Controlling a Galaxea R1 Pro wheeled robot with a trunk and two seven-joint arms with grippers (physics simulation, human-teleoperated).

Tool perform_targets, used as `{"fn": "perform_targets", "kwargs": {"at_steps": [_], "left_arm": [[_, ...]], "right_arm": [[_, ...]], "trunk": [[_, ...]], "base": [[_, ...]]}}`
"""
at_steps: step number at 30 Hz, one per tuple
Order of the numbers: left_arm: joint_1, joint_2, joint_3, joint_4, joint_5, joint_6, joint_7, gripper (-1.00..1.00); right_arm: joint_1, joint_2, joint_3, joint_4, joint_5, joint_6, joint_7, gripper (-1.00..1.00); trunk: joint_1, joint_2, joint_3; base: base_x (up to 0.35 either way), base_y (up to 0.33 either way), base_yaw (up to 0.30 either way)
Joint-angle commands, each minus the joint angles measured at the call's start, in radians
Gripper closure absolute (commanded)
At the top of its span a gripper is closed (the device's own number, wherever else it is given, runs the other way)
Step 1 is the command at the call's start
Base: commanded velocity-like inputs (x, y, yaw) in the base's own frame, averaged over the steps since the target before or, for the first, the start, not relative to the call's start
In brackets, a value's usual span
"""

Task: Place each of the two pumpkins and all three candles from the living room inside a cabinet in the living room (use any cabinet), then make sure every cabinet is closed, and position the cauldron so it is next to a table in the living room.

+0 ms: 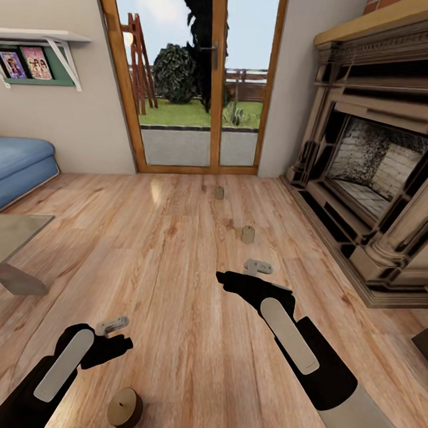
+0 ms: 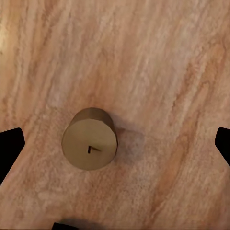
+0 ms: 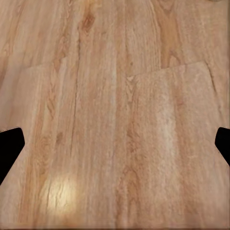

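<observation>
Now candle pickup: the left hand (image 2: 115,143), wide open and empty, hangs over a candle (image 2: 89,139); next, lower and close. The right hand (image 3: 115,143) is open, empty.

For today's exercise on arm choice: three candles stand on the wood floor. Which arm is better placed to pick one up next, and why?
Left. The left gripper hangs open near the closest candle, which sits between its fingertips in the wrist view. The right gripper has only bare floor under it.
</observation>
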Motion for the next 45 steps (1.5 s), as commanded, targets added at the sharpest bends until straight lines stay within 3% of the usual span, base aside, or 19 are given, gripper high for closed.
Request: {"fn": "perform_targets", "kwargs": {"at_steps": [1, 45], "left_arm": [[-0.001, 0.001, -0.001, 0.000, 0.010, 0.001, 0.010, -1.00], [-0.001, 0.001, 0.000, -0.002, 0.007, 0.002, 0.012, -1.00]], "right_arm": [[-0.001, 0.000, 0.002, -0.001, -0.009, 0.004, -0.012, -1.00], [-0.001, 0.000, 0.006, 0.007, -0.009, 0.000, -0.008, -1.00]], "trunk": [[0.000, -0.001, -0.005], [0.020, -0.011, -0.175]], "base": [[0.000, 0.000, 0.000], [0.000, 0.000, 0.000]]}}
